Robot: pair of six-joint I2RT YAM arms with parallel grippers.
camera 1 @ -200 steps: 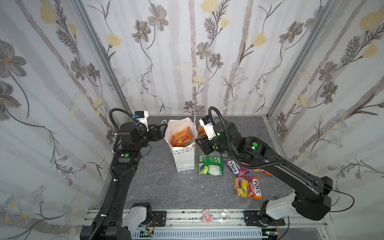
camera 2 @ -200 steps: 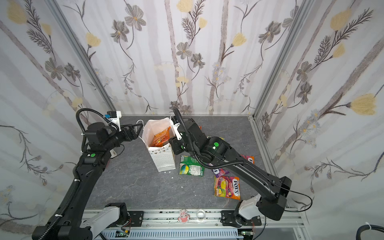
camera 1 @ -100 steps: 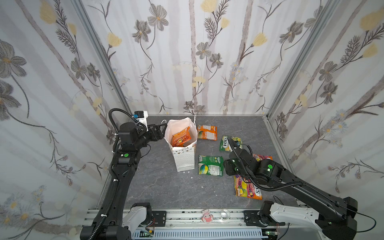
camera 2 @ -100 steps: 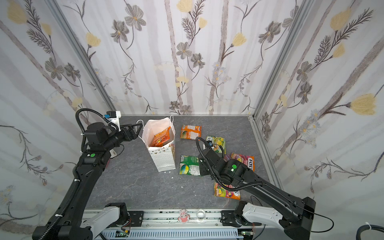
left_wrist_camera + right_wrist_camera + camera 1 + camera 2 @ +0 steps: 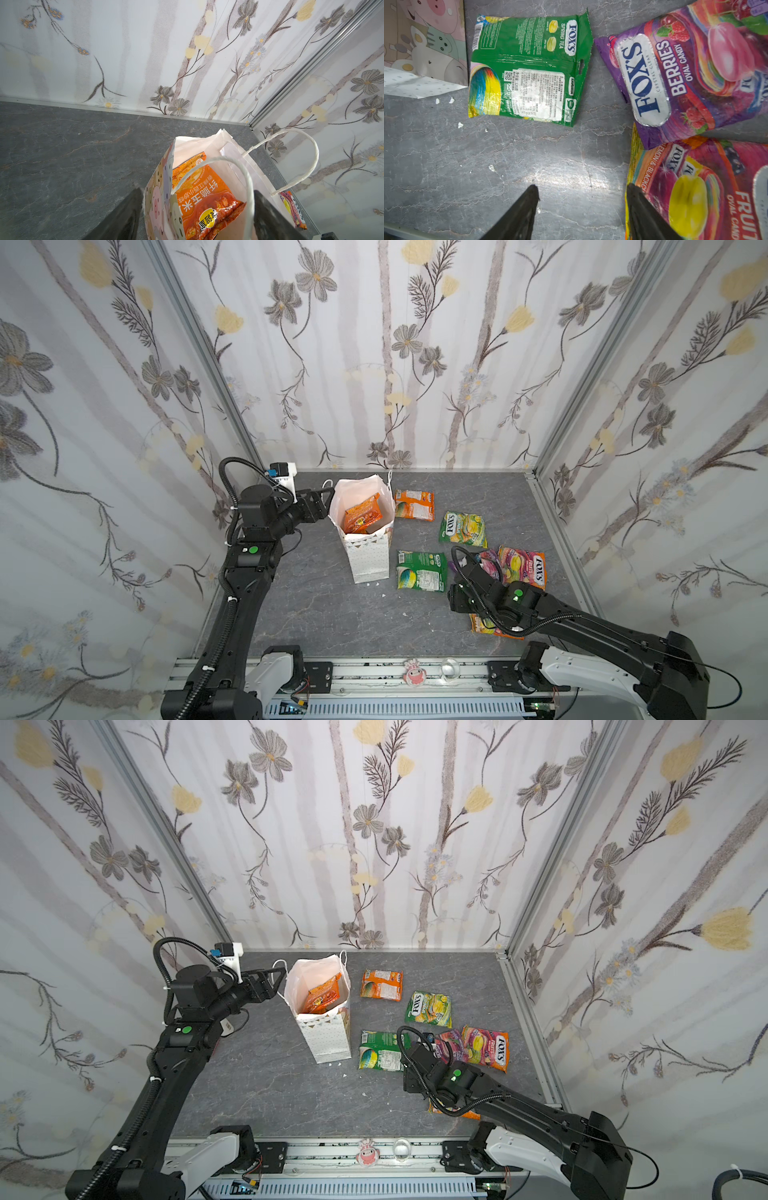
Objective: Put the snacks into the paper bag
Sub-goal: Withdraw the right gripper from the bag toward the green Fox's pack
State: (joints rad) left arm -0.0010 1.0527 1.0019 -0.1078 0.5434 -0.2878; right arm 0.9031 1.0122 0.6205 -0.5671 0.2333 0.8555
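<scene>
Right wrist view: the right end effector point(image 5: 582, 187) hangs low over the bare counter point(image 5: 467, 187), fingers spread with nothing between them. One finger overlaps the edge of the near Fruits packet point(image 5: 695, 197), which lies partly under that arm in a top view. Just beyond lie the green Spring Tea packet point(image 5: 529, 68), back side up, and the purple Berries packet point(image 5: 685, 68), with a pink Fruits packet point(image 5: 523, 568) beside it. The paper bag point(image 5: 370, 564) stands upright next to the green one and holds two orange snack packets point(image 5: 362, 514). The left end effector point(image 5: 197, 191) is spread across the bag's rim, with one cord handle between its fingers. Farther back rest a yellow-green Fox's packet point(image 5: 463, 526) and the far orange packet point(image 5: 414, 504). By my count two snacks are bagged and six remain on the counter.
</scene>
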